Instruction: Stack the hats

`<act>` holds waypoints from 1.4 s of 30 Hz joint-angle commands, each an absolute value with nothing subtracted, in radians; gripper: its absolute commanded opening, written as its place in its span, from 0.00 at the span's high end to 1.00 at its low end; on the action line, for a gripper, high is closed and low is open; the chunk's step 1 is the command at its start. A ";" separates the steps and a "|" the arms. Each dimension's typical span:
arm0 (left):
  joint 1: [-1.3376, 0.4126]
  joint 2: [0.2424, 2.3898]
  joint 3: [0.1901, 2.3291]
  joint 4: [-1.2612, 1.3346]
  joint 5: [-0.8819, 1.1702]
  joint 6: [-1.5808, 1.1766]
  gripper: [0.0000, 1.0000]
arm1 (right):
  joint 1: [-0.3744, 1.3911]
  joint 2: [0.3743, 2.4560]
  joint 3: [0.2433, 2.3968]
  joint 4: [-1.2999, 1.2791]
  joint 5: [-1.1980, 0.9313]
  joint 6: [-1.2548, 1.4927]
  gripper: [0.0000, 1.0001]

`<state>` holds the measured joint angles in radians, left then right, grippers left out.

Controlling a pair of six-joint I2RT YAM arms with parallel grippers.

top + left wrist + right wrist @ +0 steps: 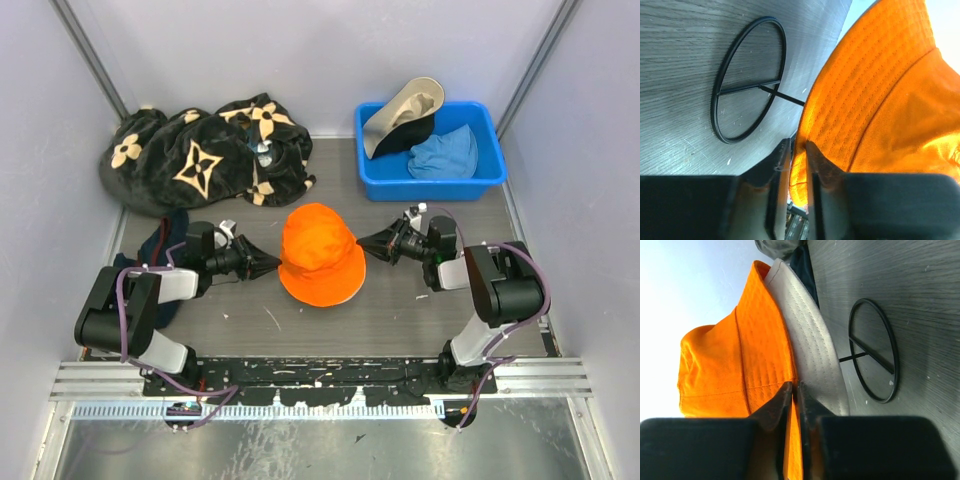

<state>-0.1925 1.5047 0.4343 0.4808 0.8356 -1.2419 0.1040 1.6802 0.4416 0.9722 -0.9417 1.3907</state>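
**Visitor:** Nearest us, the left arm (130, 310) reaches in from the rail. What is it doing?

**Technician:** The left gripper (268, 265) is clamped on the left brim edge of the orange hat (320, 250). You can see orange cloth pinched between its fingers.

**Visitor:** And the hat itself?

**Technician:** It sits crown-up on a black wire stand above the tabletop (300, 330), between the two arms.

**Visitor:** What about right of the hat?

**Technician:** The right gripper (368, 243) is pinched on the opposite brim edge. A pale layer shows under that edge. Whether it is lining or a second hat, I cannot tell.

**Visitor:** So which step is this?

**Technician:** I'd say the hat has been set in place and the grippers are starting to let go.

**Visitor:** What would come next?

**Technician:** Behind and to the right of the orange hat, the blue bin (430, 185) holds a beige hat (400, 110) and a light blue hat (445, 155). My guess is the next move calls for raising both sides evenly, so the brim neither slips nor folds. After that the hat would need bringing together with another one.
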 commanded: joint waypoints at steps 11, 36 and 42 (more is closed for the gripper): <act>-0.045 1.381 0.487 0.272 0.804 -1.142 0.39 | 0.095 1.512 0.542 0.569 -0.869 1.122 0.55; 0.050 1.421 0.892 -0.240 0.742 -0.828 0.30 | 0.001 2.035 2.154 -0.843 0.092 0.317 0.14; 0.052 1.465 0.906 -0.238 0.755 -0.814 0.30 | 0.000 2.241 2.420 -0.859 0.166 0.238 0.15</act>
<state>0.0471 1.4345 0.8757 -0.2119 0.7387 -0.8410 0.0025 2.1918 2.3306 -0.7616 0.0406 0.3279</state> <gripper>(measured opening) 0.696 0.853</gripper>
